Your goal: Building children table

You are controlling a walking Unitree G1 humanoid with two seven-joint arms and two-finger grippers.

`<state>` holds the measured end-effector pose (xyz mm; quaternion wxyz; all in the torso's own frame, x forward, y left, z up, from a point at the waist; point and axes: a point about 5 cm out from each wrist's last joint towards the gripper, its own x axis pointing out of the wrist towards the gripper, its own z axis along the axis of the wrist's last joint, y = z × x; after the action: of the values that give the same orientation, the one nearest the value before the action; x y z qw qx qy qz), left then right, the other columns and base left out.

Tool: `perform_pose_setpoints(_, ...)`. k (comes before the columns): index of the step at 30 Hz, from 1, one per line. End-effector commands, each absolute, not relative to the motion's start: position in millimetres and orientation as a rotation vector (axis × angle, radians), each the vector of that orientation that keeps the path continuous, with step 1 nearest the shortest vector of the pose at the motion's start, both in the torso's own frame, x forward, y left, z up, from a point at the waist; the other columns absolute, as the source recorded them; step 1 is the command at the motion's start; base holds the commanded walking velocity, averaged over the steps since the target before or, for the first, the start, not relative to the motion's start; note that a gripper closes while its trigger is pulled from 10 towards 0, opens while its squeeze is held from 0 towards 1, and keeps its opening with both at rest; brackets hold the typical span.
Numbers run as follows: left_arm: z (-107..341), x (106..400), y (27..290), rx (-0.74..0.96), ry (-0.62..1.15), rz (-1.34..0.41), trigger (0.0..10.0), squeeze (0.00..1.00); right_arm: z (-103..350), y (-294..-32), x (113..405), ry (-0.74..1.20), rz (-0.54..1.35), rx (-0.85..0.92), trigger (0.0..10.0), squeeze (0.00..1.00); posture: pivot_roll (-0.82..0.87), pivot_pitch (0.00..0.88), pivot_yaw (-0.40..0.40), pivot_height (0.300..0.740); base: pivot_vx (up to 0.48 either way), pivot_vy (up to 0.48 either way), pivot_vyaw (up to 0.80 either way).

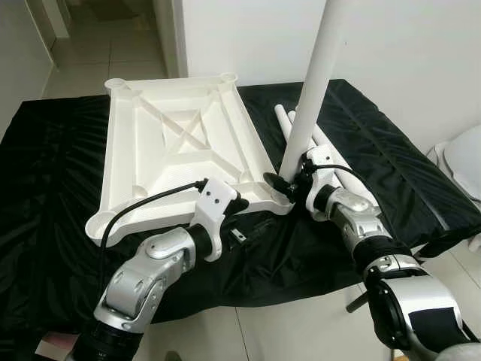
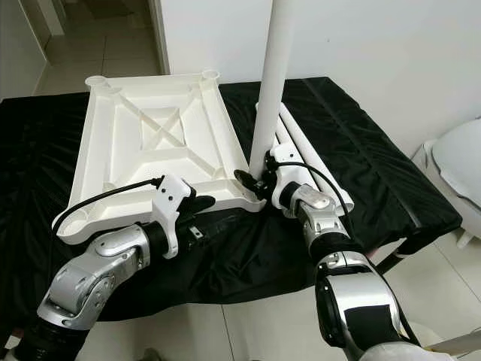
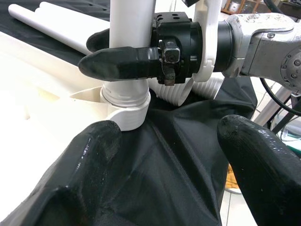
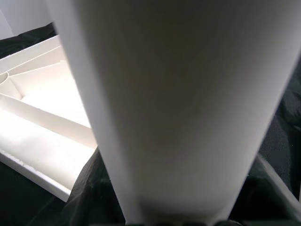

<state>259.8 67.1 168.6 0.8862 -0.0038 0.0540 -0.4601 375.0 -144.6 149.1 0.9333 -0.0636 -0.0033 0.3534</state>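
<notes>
At frame centre my right claw (image 1: 288,186) gripped the upright white leg (image 1: 308,90) in the tabletop (image 1: 176,143) corner socket, while my left claw (image 1: 242,218) gaped open just beside it.

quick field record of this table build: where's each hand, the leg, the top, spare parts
tabletop: white tabletop lies underside up on black cloth
standing leg: white leg upright, foot in the near right corner socket
right hand: right hand shut on the leg just above the socket
left hand: left hand open, at the near edge
spare legs: spare legs lie on the cloth behind the standing leg
</notes>
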Motion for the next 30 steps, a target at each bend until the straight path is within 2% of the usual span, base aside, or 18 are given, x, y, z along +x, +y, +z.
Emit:
perform_pose_setpoints(1, 171.6, 258.0, 66.2, -0.002, 0.105, -0.965, 10.0, 0.00, 139.6, -149.6, 372.7, 0.042, 0.717, -0.147, 9.3, 0.00, -0.03, 0.042, -0.002, 0.740, 0.000, 0.000, 0.00)
perform_pose_setpoints(3, 171.6, 258.0, 66.1, -0.002, 0.105, -0.965, 10.0, 0.00, 139.4, -151.2, 372.9, 0.044, 0.704, -0.153, 9.3, 0.00, -0.03, 0.042, -0.002, 0.740, 0.000, 0.000, 0.00)
perform_pose_setpoints(4, 171.7, 258.1, 66.1, -0.003, 0.105, -0.966, 10.0, 0.00, 139.3, -152.9, 373.3, 0.043, 0.683, -0.147, 10.0, 0.00, -0.03, 0.043, -0.003, 0.740, 0.000, 0.000, 0.00)
perform_pose_setpoints(5, 171.6, 258.1, 66.4, -0.003, 0.105, -0.967, 10.0, 0.00, 139.9, -156.6, 374.7, 0.030, 0.607, -0.135, 10.0, 0.00, -0.03, 0.044, -0.002, 0.740, 0.000, 0.000, 0.00)
perform_pose_setpoints(10, 171.5, 258.0, 66.2, -0.004, 0.106, -0.968, 10.0, 0.00, 141.0, -158.4, 376.0, 0.013, 0.534, -0.112, 10.0, 0.00, -0.03, 0.043, -0.003, 0.740, 0.000, 0.000, 0.00)
perform_pose_setpoints(13, 170.9, 258.0, 65.2, -0.006, 0.106, -0.970, 10.0, 0.00, 140.9, -156.3, 376.7, -0.010, 0.395, -0.059, 10.0, 0.00, -0.04, 0.044, -0.002, 0.740, 0.000, 0.000, 0.00)
perform_pose_setpoints(20, 170.3, 257.2, 64.4, -0.007, 0.109, -0.975, 10.0, 0.00, 138.2, -155.3, 376.2, -0.021, 0.217, 0.024, 10.0, 0.00, -0.04, 0.043, -0.003, 0.740, 0.000, 0.000, 0.00)
perform_pose_setpoints(23, 169.6, 256.5, 63.9, -0.007, 0.111, -0.980, 10.0, 0.00, 137.6, -149.1, 372.3, -0.061, 0.092, 0.061, 10.0, 0.00, -0.04, 0.035, -0.005, 0.740, 0.000, 0.000, 0.00)
perform_pose_setpoints(27, 169.3, 256.4, 63.3, -0.007, 0.112, -0.983, 10.0, 0.00, 137.0, -145.6, 370.5, -0.071, 0.036, 0.067, 10.0, 0.00, -0.04, 0.032, -0.006, 0.740, 0.000, 0.000, 0.00)
perform_pose_setpoints(30, 168.9, 256.9, 60.7, -0.006, 0.111, -0.995, 10.0, 0.00, 136.5, -131.3, 364.8, -0.087, -0.120, 0.092, 10.0, 0.00, -0.05, 0.024, -0.005, 0.740, 0.000, 0.000, 0.00)
